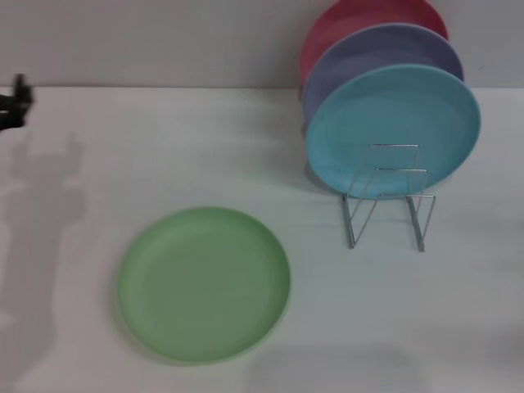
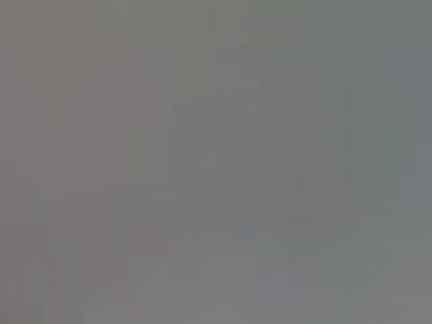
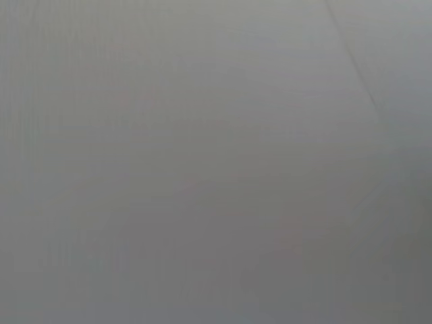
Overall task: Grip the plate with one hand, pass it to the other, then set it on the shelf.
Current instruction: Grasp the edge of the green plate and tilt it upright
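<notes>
Left end effector (image 1: 16,100) sits at the desk's (image 1: 164,155) far-left edge; fingers open. Green plate (image 1: 204,282) lies flat, ungrasped, well clear of the shelf (image 1: 389,196). Risk: its low rim may slip during pickup.

Bare test bench suggested: plain white table (image 1: 246,147) against blank wall (image 1: 147,41); only plastic plates and wire rack (image 1: 389,201) on table.

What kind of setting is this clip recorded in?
Probably a staged test bench, not a real kitchen: a plain white table against a bare wall, holding only a green plate lying flat and a wire rack with blue, purple and pink plates standing in it.
</notes>
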You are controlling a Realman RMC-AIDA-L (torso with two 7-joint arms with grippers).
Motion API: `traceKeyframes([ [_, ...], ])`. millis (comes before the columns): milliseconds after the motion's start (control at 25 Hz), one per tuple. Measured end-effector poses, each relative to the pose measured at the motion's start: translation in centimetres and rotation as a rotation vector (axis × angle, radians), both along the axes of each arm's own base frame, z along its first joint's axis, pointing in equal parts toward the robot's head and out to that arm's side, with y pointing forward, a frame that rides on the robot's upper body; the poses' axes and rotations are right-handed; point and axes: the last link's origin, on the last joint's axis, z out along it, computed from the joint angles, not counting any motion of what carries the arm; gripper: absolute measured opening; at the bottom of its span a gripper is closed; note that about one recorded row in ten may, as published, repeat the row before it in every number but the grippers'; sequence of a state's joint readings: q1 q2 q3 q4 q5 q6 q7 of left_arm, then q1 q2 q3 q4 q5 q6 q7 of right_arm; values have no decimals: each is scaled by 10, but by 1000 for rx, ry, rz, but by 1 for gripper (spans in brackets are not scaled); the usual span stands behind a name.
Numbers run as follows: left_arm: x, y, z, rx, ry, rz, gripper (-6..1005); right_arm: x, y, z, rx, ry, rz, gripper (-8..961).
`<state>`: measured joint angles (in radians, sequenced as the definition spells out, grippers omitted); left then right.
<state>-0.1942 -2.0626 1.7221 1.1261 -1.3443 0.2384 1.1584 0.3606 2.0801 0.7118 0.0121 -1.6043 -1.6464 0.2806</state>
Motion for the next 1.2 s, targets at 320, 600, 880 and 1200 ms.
traceKeyframes([
  [320,42,-5,17,-532,-242,-106,726,0,0,1,2,-2,0,656],
  [600,59,-21,28,-792,-202,199,725,0,1,3,3,-9,2,657],
  [880,66,-36,16,-895,-228,448,725,-3,6,7,8,-23,17,657],
  [1200,73,-41,-7,-905,-247,598,724,-8,19,17,8,-84,26,656],
])
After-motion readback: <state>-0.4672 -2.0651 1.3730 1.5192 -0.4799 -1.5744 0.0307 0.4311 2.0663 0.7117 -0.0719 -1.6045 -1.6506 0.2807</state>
